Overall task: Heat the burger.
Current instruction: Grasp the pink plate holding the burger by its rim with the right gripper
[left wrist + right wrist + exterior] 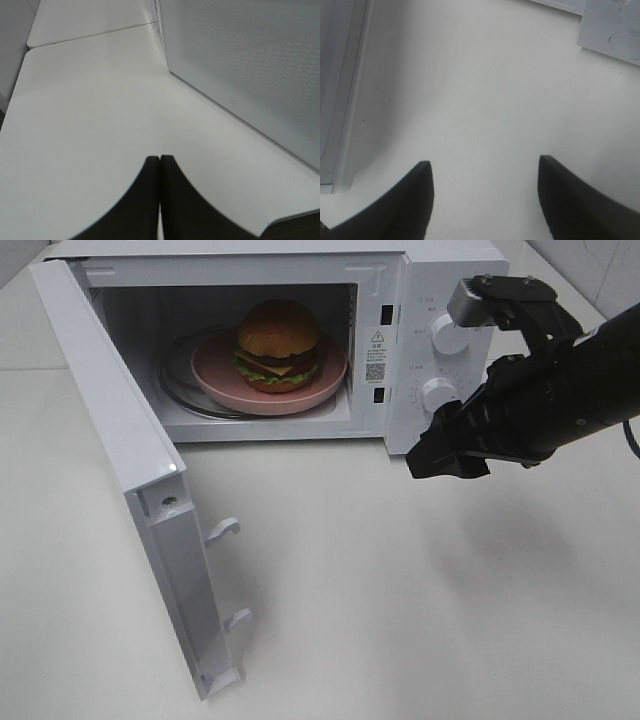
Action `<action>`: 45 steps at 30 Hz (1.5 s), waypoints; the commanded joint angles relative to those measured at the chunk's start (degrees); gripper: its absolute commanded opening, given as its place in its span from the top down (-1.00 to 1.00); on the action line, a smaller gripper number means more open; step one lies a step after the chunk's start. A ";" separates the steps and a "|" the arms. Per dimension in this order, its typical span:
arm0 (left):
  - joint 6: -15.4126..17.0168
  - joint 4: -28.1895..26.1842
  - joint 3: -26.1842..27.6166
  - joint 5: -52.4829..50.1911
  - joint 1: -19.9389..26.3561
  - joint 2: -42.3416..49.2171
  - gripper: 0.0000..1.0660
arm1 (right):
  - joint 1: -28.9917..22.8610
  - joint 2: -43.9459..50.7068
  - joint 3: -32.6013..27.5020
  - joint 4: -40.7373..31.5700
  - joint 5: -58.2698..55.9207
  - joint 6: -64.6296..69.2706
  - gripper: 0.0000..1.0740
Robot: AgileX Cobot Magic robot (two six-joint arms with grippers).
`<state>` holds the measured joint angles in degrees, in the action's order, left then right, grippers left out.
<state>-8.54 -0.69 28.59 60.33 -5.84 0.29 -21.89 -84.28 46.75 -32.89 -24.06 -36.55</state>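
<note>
The burger (279,343) sits on a pink plate (215,380) inside the microwave (400,300), off to the right in the cavity and close to its right wall. The door (120,440) stands swung wide open on the left, its free edge out over the bench (400,590).

The right claw (485,162) hangs in front of the control panel, right beside the knobs. Its jaws are spread apart and hold nothing; only bare bench shows between them. From this claw the burger lies back and to the left, inside the opening.

The left claw (160,158) is out of the high view. Its own camera shows its jaws pressed together and empty, low over the bench near a white perforated panel (240,65). That panel is probably the door's outer face, though I cannot tell for sure.

The loading does not look quite finished, so the step in hand is likely reaching in to the burger with the right claw. The door's free edge lies well to the left of the right claw. If the panel is the door, the left arm is the nearer one to push it shut.
</note>
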 commanded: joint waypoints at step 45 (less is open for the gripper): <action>0.52 -0.11 -0.06 -0.74 0.17 1.15 0.99 | -18.96 -28.88 32.77 22.92 10.60 -25.04 -0.17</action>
<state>-8.54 -0.69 28.59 60.33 -5.84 0.29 -40.74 -111.73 77.12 -11.52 -13.29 -61.13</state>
